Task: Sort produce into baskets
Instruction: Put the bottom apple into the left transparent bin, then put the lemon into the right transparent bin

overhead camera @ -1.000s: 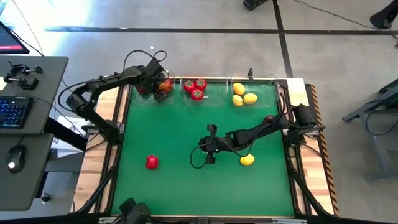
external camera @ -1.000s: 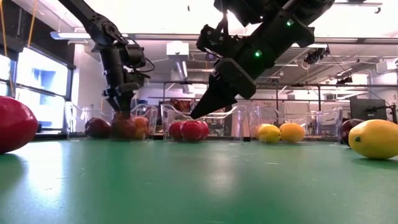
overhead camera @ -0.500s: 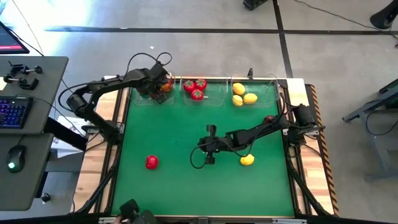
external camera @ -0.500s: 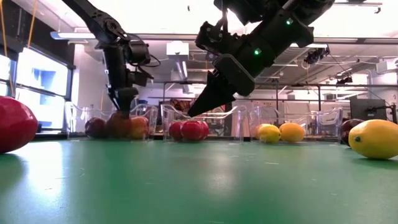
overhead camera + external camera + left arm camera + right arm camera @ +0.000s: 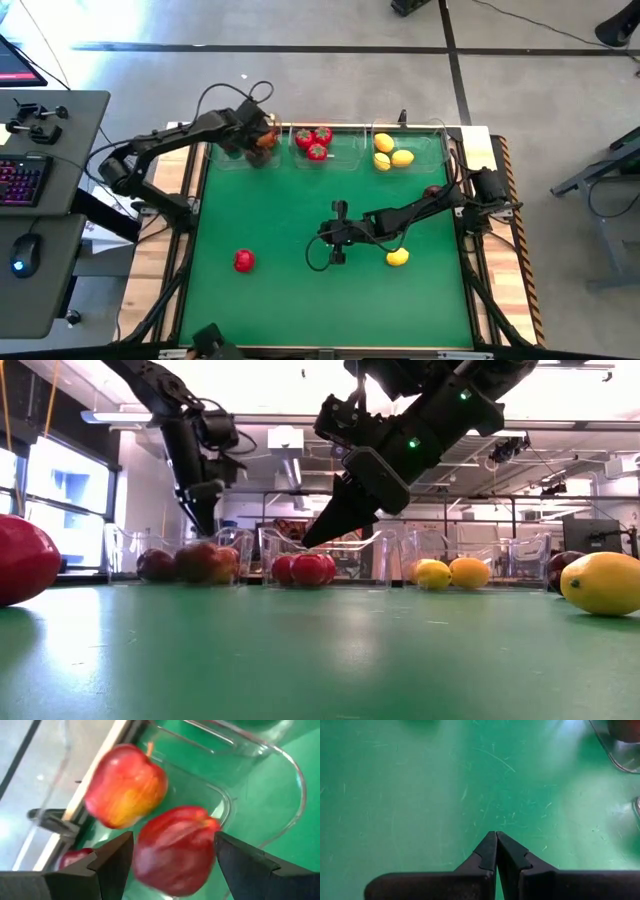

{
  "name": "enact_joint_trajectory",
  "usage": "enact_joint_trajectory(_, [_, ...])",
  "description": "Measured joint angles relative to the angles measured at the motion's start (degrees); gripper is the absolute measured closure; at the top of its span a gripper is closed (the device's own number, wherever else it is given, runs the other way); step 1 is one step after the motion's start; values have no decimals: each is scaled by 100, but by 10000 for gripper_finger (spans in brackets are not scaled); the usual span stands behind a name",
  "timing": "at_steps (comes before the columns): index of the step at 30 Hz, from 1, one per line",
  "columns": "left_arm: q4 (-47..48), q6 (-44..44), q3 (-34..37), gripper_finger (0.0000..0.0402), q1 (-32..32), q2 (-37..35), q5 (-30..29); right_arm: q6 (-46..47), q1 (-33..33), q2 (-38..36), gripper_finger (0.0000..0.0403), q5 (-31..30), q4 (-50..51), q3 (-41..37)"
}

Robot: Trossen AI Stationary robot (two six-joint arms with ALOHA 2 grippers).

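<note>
Three clear baskets stand along the far edge. The left basket (image 5: pixel 222 160) holds a dark red apple (image 5: pixel 172 850), a red-orange apple (image 5: pixel 125 785) and another dark red one (image 5: pixel 75 857). My left gripper (image 5: pixel 258 142) hangs open just above them (image 5: pixel 205 520), with a finger on either side of the dark red apple, clear of it. The middle basket (image 5: pixel 345 155) holds bright red green-topped fruits (image 5: pixel 315 142). The right basket (image 5: pixel 425 150) holds lemons (image 5: pixel 392 152). My right gripper (image 5: pixel 335 235) hovers shut over the middle of the mat (image 5: pixel 496 835).
Loose on the green mat lie a red fruit (image 5: pixel 243 261) near the left front, a lemon (image 5: pixel 397 258) right of my right gripper, and a dark red apple (image 5: pixel 432 190) beside the right arm. A desk with a keyboard stands left of the table.
My left gripper has risen out of the left basket, away from the apples, and drifted slightly toward the far edge. The apples stay lying in the basket. My right arm has kept still.
</note>
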State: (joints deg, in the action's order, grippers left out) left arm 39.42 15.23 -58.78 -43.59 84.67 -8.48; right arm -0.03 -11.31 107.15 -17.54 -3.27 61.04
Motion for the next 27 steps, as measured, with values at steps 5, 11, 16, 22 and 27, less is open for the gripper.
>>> enact_joint_trajectory(5, [132, -5, -7, 138, -111, -300, -5, 0, 0, 0, 403, 0, -1, 0])
enact_joint_trajectory(11, [4, -178, 12, 170, 7, -850, 242, -43, 0, 0, 403, -17, 72, 0])
enact_joint_trajectory(16, [-1072, -271, 645, 238, 447, -1537, 400, -140, 0, 0, 403, -472, 130, -76])
enact_joint_trajectory(22, [-2761, -165, 1669, 327, 1349, -2372, 351, -134, 2, 0, 403, -426, -827, -498])
enact_joint_trajectory(27, [-4180, -214, 2409, 382, 2024, -2848, 338, 0, 2, 0, 403, -391, -1265, -756])
